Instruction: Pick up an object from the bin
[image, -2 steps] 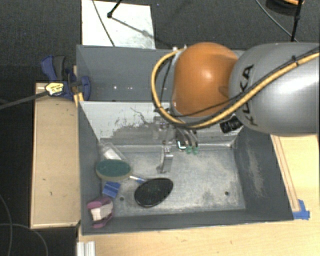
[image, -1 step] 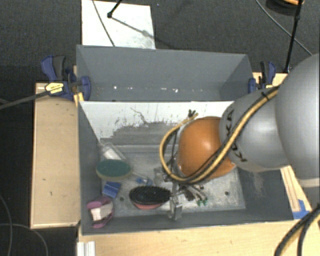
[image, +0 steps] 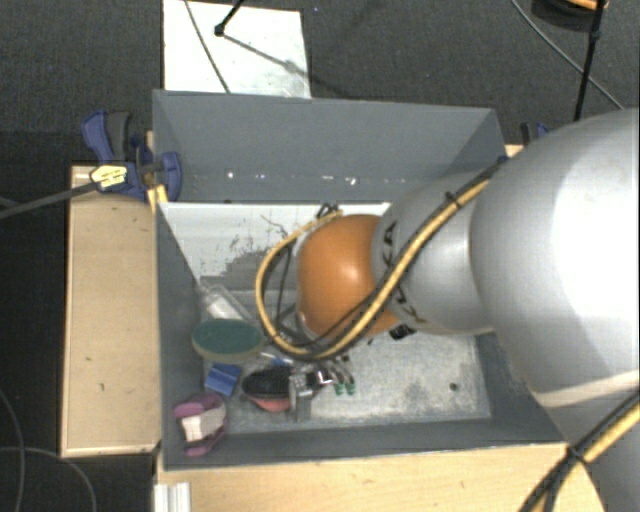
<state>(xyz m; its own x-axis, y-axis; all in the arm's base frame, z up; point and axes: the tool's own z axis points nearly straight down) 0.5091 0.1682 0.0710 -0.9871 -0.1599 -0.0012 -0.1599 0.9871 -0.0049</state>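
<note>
My gripper (image: 304, 384) pokes out below the arm's orange cover, low over the bin's front left part. Right beside it on the left lies a black and red rounded object (image: 264, 389), touching or nearly touching it. A small blue piece (image: 222, 379) lies just left of that. Above them rests a dark green round disc (image: 225, 339). A pink and purple item (image: 200, 419) sits in the front left corner.
A clear plastic piece (image: 214, 300) lies behind the green disc near the left wall. Small green bits (image: 344, 384) lie just right of the gripper. The arm and its cables cover the bin's middle and right side.
</note>
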